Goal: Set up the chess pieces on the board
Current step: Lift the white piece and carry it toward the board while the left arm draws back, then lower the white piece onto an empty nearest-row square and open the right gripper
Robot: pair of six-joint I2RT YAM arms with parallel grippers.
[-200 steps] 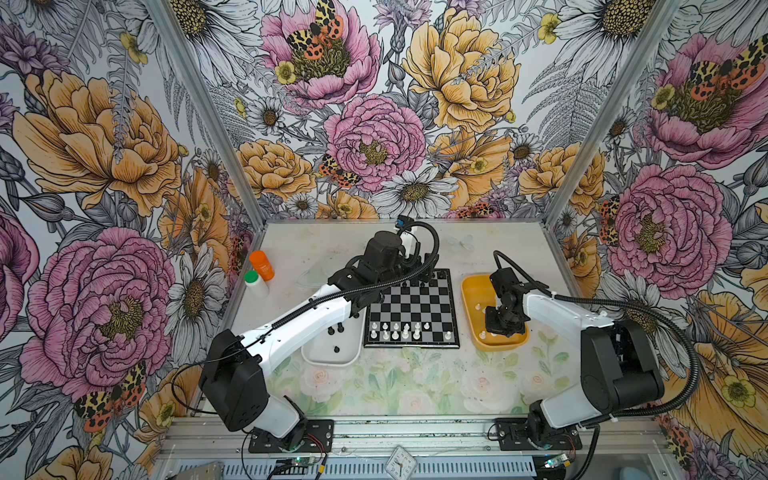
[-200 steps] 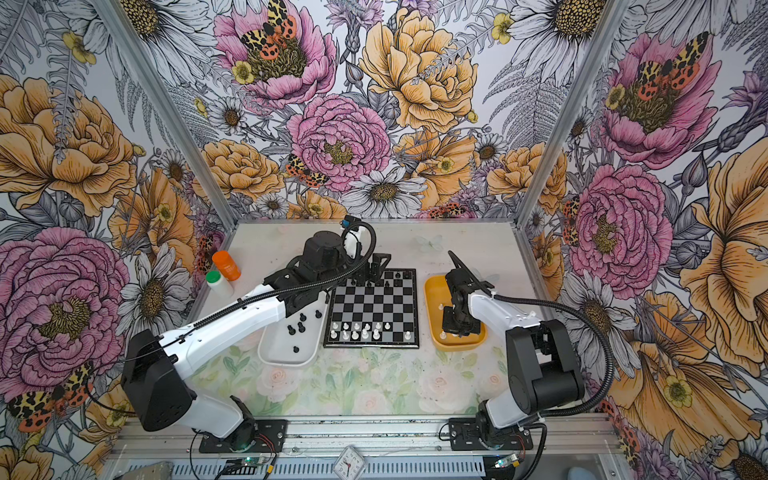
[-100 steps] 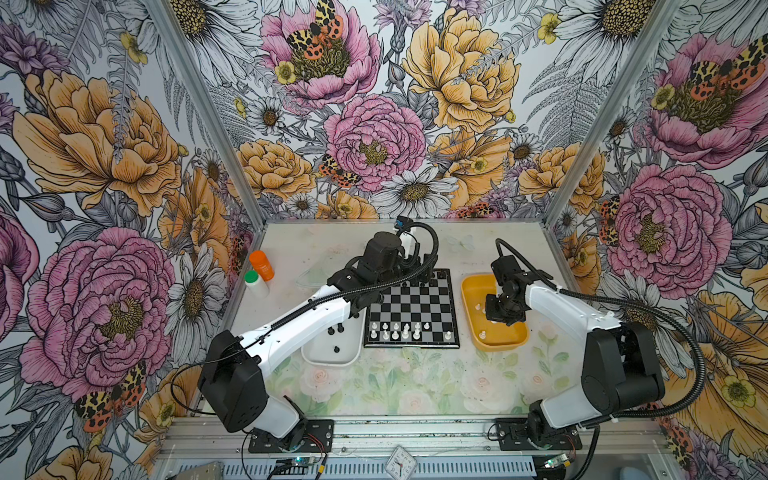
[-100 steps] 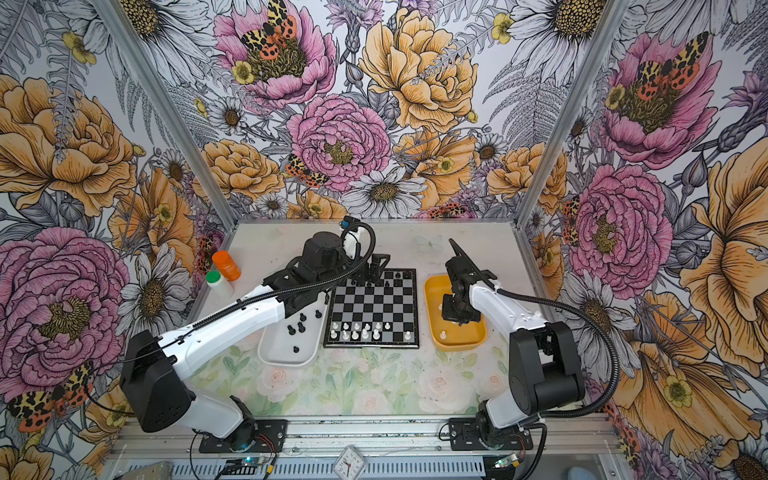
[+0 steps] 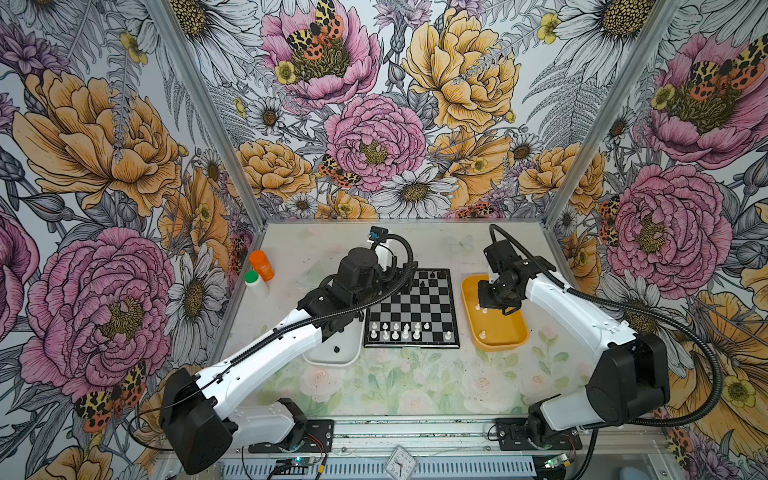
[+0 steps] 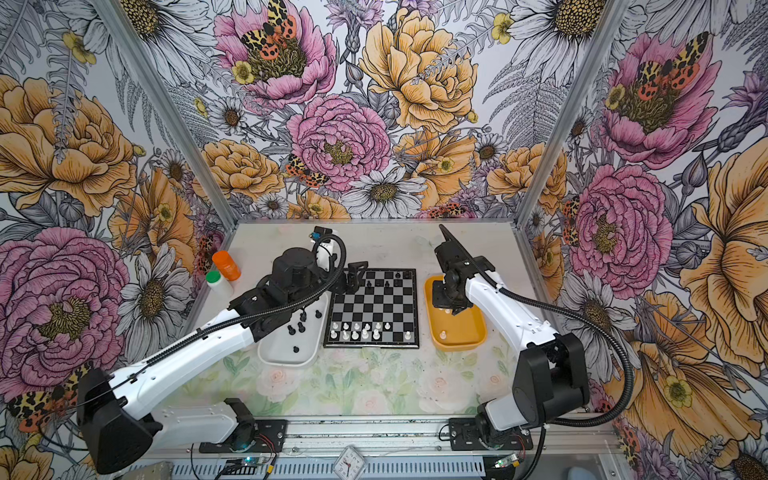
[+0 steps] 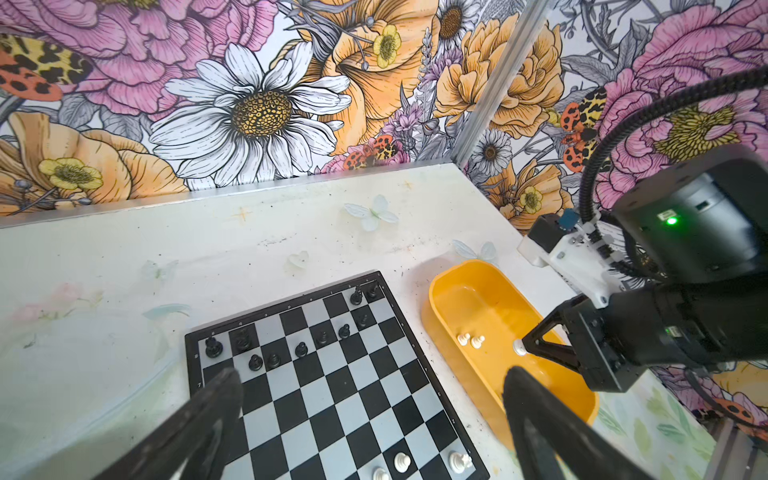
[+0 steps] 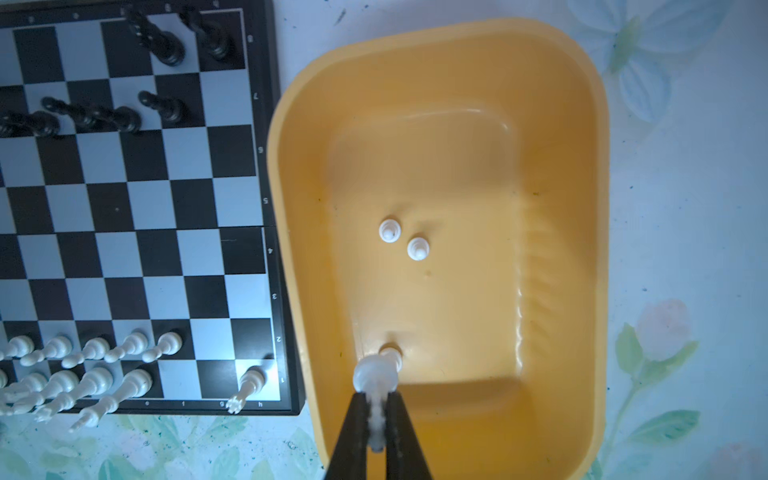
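Right gripper pinches what looks like a white pawn so thinly it may twist loose over the tray; left gripper hangs spread.

The board has a smooth, slightly shiny face of black and silver squares. The black chess pieces are glossy plastic; the white chess pieces look like smooth plastic with a softer sheen. The 2 trays are smooth plastic: the yellow tray glossy enough to catch highlights, the white tray duller. The fingers of the right gripper are matt black plastic. The bench is a flat, matt printed sheet, finely speckled. The frame posts are brushed metal, and the arm shells smooth white plastic.
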